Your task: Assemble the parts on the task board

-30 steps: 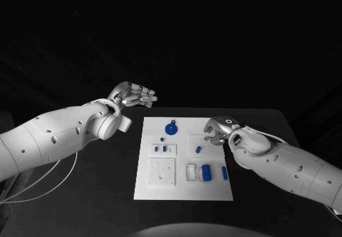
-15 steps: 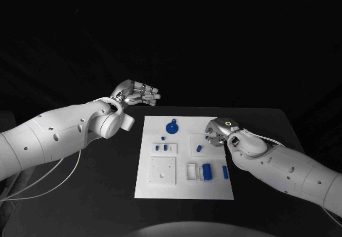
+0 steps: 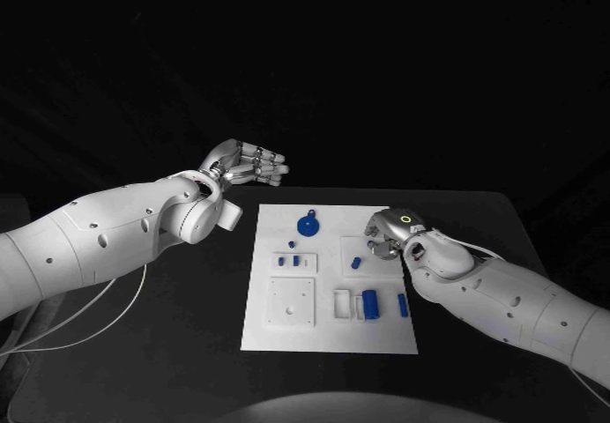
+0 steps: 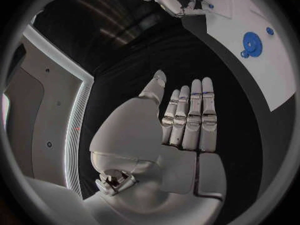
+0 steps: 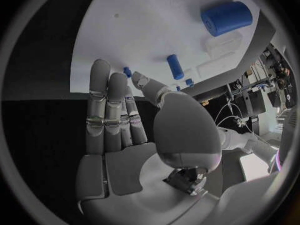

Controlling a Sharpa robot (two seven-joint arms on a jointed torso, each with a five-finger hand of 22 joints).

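The white task board (image 3: 328, 335) lies mid-table. On it sit a blue gear (image 3: 308, 228), two small blue pieces (image 3: 288, 261), a small blue peg (image 3: 357, 263), a thick blue cylinder (image 3: 370, 304) and a slim blue piece (image 3: 402, 305). My right hand (image 3: 385, 238) hovers at the board's right edge beside the peg. In the right wrist view the hand (image 5: 125, 130) is curled and holds nothing, with the peg (image 5: 175, 66) and cylinder (image 5: 226, 17) beyond its fingertips. My left hand (image 3: 249, 165) is raised off the board's far left corner, its fingers (image 4: 187, 120) straight and empty.
A white square plate (image 3: 291, 305) and a white block (image 3: 341, 305) lie on the board's near half. Black table surface surrounds the board on all sides. The left wrist view shows the gear (image 4: 252, 44) on the board (image 4: 275, 75).
My left hand has drifted slightly up and to the right. The right hand has barely shifted at the board's edge. The parts lie as before.
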